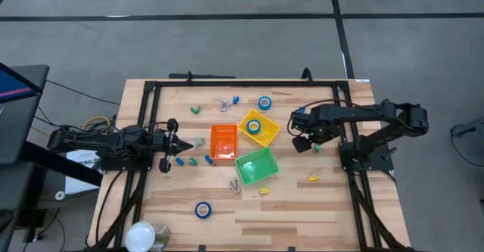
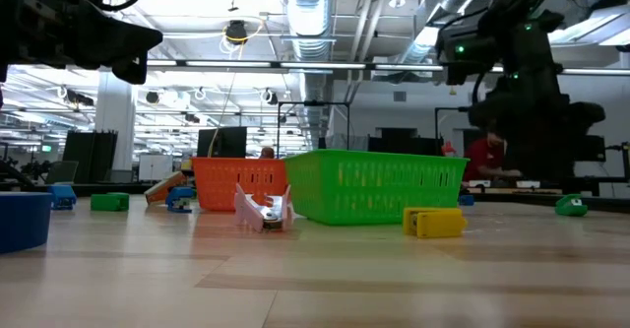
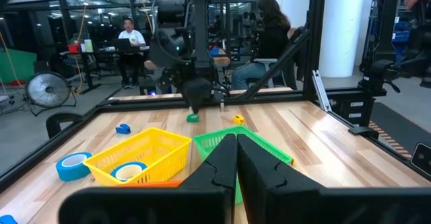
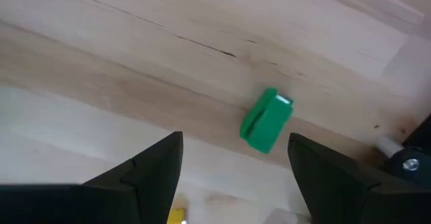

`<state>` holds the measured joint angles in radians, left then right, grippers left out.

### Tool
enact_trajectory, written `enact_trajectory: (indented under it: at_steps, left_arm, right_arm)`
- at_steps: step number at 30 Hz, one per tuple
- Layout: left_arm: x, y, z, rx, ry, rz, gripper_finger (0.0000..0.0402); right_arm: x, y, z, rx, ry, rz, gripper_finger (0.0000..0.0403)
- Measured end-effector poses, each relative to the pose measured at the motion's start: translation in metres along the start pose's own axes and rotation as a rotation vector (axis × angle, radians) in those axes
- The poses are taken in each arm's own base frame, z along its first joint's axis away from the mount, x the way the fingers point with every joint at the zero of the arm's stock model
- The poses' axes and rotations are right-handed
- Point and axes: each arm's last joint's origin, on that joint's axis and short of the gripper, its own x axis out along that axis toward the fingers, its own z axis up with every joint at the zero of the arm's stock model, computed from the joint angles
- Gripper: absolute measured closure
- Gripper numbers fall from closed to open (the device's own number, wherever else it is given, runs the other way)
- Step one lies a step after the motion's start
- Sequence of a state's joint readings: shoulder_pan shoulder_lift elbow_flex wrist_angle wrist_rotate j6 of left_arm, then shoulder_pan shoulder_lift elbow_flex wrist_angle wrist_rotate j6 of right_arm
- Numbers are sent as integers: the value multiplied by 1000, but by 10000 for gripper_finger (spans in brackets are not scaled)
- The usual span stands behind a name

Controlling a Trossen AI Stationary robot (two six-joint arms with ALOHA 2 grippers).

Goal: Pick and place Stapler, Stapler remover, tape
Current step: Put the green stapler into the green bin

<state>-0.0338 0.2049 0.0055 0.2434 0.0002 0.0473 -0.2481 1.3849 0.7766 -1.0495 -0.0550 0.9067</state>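
A small green stapler (image 4: pixel 266 120) lies flat on the bare wood near the table's right side (image 1: pixel 317 148). My right gripper (image 4: pixel 236 173) hangs just above it, pointing down and open, with the stapler a little beyond the gap and clear of both fingers (image 1: pixel 308 141). One blue tape roll (image 1: pixel 254 126) lies in the yellow bin (image 1: pixel 266 135), another (image 1: pixel 265 102) behind it, a third (image 1: pixel 203 210) near the front edge. A silver staple remover (image 2: pixel 264 210) rests in front of the green bin (image 1: pixel 256 166). My left gripper (image 1: pixel 174 141) waits shut at the left (image 3: pixel 236 162).
An orange bin (image 1: pixel 224 143) stands between the left gripper and the other bins. Small blue and green staplers (image 1: pixel 193 161) lie near it, yellow ones (image 1: pixel 313 178) at the front right. A black frame rail (image 1: pixel 344 131) runs close behind the right arm. People sit beyond the table.
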Motion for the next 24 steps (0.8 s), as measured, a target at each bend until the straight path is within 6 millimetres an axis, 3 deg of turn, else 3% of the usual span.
enact_trajectory:
  at_steps: [10,18,24]
  left_arm:
    - [0,0,1,0,-6,0,398]
    - [0,0,1,0,-7,0,398]
    - [0,0,1,0,-10,0,398]
  right_arm:
    - [5,11,-4,-16,-18,12,143]
    - [17,19,-9,29,-21,-79,143]
    - [5,16,-15,88,-114,-52,143]
